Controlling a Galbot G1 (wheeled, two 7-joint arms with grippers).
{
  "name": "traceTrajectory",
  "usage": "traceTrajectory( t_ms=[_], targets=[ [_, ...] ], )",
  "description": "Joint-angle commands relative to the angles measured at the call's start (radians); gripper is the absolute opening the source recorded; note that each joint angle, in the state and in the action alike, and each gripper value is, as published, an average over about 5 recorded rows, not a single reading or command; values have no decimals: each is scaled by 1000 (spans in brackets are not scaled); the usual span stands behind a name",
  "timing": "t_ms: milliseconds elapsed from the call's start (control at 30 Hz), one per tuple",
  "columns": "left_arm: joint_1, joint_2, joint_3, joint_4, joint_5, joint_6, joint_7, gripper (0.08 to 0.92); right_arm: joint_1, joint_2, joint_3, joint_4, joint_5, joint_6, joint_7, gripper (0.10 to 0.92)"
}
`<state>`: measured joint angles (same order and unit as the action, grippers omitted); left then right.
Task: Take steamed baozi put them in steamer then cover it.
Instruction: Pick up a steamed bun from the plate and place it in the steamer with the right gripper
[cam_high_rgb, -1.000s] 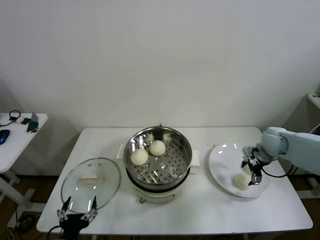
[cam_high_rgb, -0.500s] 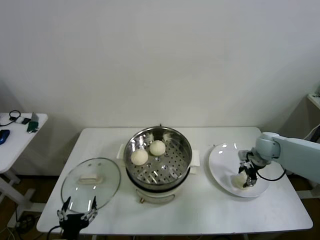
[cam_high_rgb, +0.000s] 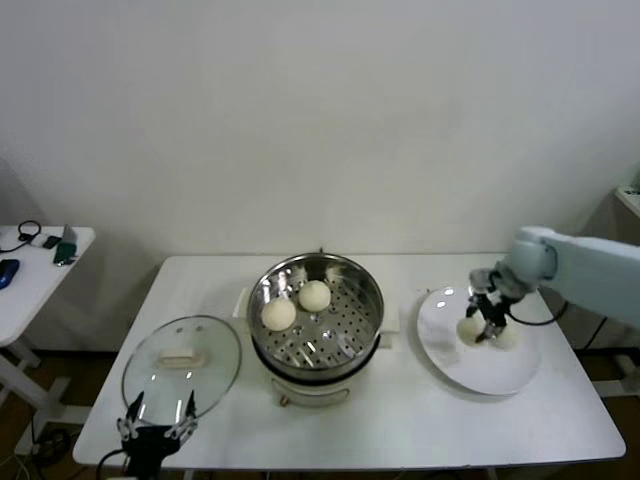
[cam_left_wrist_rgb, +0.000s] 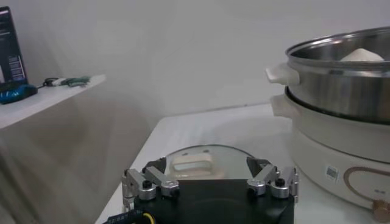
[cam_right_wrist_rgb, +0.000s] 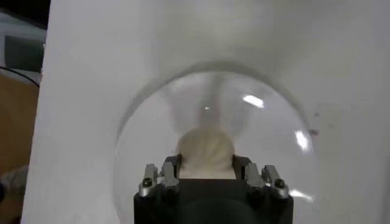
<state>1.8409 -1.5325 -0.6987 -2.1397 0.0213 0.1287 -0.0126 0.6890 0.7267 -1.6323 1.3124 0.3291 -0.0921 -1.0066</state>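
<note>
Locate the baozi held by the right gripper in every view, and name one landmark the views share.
Head view: baozi in the right gripper, above the white plate.
Left wrist view: not in it.
Right wrist view: baozi between the fingers, plate beneath.
Shared landmark: the white plate, seen in the head and right wrist views.

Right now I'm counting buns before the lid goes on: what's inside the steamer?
Two steamed baozi sit on the perforated tray inside the steamer, toward its left and back. The rest of the tray is bare; whatever lies below the tray is hidden.
</note>
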Motion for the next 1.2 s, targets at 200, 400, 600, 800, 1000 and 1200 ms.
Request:
traceTrajectory(
  t_ms=[200, 400, 600, 800, 1000, 1200],
  targets=[
    [9, -1, 4, -14, 7, 1, -2, 823, 530, 299, 34, 189, 88, 405, -113, 585],
    [22, -4, 3, -23, 6, -7, -7, 823, 495, 394, 105, 399, 14, 447, -81, 585],
    [24, -5, -7, -29, 5, -11, -12, 823, 355, 504, 68, 493, -156, 445, -15, 585],
    [30, -2, -13, -26, 1, -18, -18, 823, 217, 566, 27, 438, -292, 423, 14, 586],
    [31, -2, -14, -20, 1, -24, -21, 823, 101, 592, -2, 353, -407, 386, 52, 593],
    [25, -1, -16, -12, 1, -26, -23, 823, 20, 619, 8, 292, -457, 357, 89, 594]
  ],
)
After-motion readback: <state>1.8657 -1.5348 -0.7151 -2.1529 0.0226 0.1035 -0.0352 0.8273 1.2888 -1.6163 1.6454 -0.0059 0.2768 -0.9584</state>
